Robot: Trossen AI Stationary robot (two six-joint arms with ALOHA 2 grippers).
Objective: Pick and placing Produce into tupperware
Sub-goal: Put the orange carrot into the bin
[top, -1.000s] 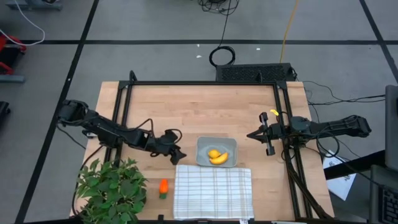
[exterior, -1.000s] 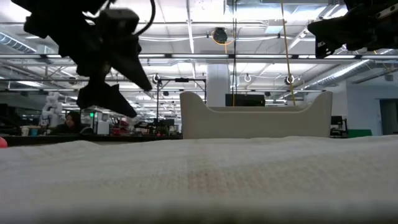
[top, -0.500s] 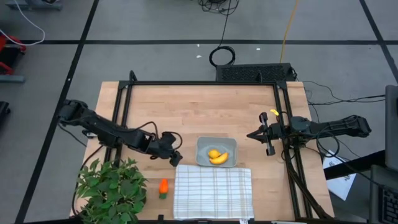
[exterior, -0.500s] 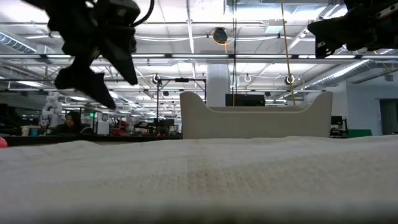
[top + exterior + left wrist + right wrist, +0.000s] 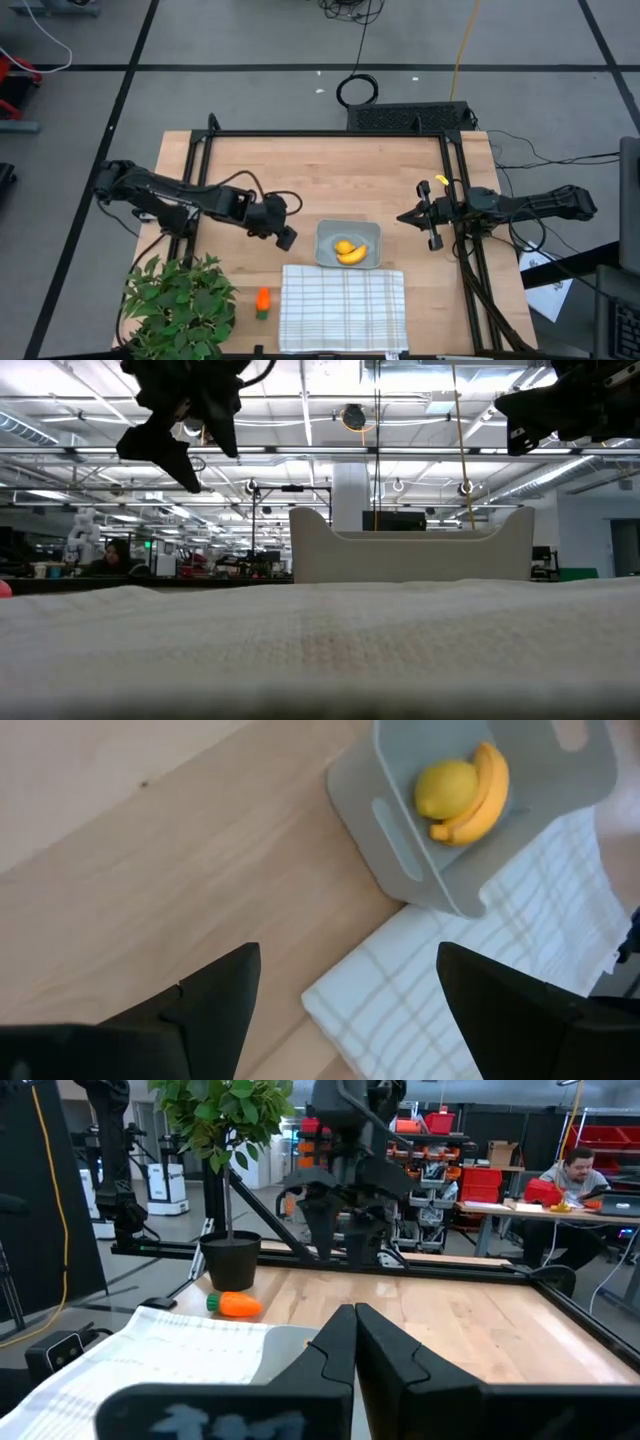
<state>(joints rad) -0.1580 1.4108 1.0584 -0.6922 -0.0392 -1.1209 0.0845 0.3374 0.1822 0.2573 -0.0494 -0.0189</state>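
Observation:
The tupperware (image 5: 348, 244), a shallow grey square container, stands on the wood at the far edge of the checked cloth. Inside it lie the yellow banana (image 5: 478, 800) and the lemon-like lump (image 5: 446, 788). The orange carrot (image 5: 262, 302) lies on the table between the plant and the cloth, near the front edge. My left gripper (image 5: 284, 236) hovers open and empty, above the table just left of the tupperware, pointing steeply down (image 5: 345, 1010). My right gripper (image 5: 428, 218) waits shut, level, right of the tupperware (image 5: 355, 1345).
A leafy green plant (image 5: 180, 305) fills the near left corner. The white checked cloth (image 5: 342, 308) covers the near middle of the table. A black frame (image 5: 200, 170) runs along the table's left, far and right sides. A person (image 5: 575, 1175) sits beyond the table.
My left gripper has risen well above the table beside the tupperware, shifted slightly toward the far edge and tipped, staying open and empty. The produce and the tupperware have not moved.

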